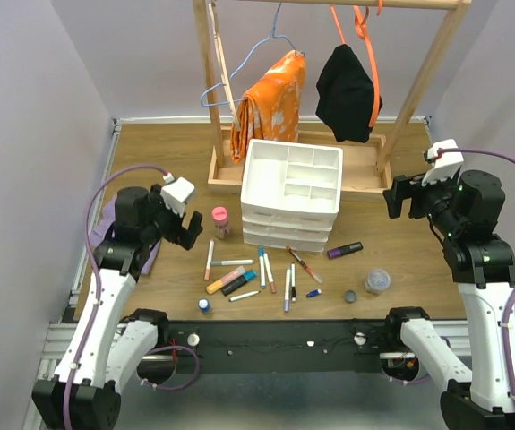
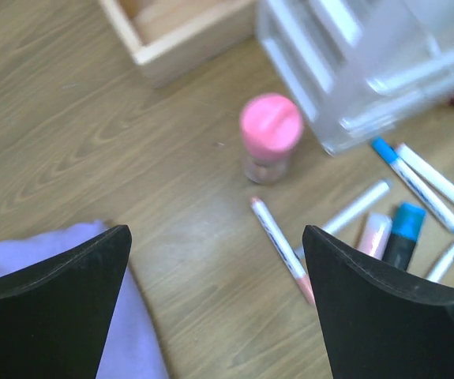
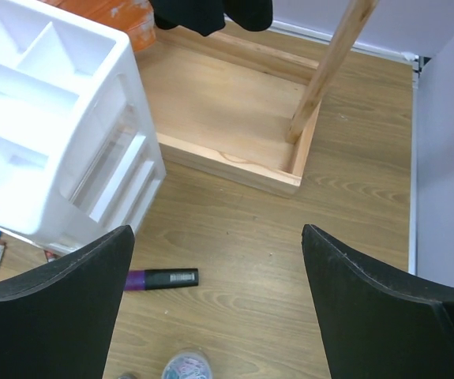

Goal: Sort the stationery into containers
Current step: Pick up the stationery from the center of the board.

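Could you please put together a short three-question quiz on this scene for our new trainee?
1. True or false: some compartments of the white divided tray are already filled.
2. Multiple choice: which is nearest to the pink-capped bottle? A) the left end effector B) the right end effector C) the purple marker
3. Fill in the blank: both end effectors are ___ and hold nothing.

Key: 1 false; 2 A; 3 open.
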Robot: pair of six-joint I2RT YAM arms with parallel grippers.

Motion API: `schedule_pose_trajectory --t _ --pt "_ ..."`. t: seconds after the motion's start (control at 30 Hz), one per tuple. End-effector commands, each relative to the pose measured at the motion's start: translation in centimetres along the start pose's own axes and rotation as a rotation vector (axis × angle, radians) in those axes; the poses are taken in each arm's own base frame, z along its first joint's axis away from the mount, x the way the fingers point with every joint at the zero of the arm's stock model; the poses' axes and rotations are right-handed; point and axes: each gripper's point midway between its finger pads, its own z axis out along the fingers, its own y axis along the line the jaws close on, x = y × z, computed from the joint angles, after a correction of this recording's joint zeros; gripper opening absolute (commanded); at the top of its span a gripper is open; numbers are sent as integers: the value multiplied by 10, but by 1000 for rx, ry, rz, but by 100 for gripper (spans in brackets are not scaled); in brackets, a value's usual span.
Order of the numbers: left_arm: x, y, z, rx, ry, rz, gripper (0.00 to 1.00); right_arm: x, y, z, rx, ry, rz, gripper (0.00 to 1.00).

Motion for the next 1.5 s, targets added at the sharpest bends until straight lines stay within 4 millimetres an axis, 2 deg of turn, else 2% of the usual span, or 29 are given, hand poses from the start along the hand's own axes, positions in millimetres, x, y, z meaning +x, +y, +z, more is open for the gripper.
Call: schedule_pose_trajectory --t 0.0,0.17,0.57,0.6,0.77,1.17,1.47 --pt "-1 -36 4 216 -144 254 99 3 12 1 -64 -6 12 94" --pt "16 -45 22 347 -54 240 98 2 28 -1 -150 -12 20 94" --pt "30 -39 63 388 -24 185 87 10 20 3 -111 14 2 94" --pt "24 -36 67 374 -45 183 86 10 19 4 -107 16 1 94" --pt "27 -30 83 354 -57 165 86 12 18 12 -108 25 2 94" --pt "29 -26 108 370 -46 156 86 14 14 26 -100 41 6 94" --pt "29 -29 116 400 -36 129 85 20 12 30 -88 56 6 94"
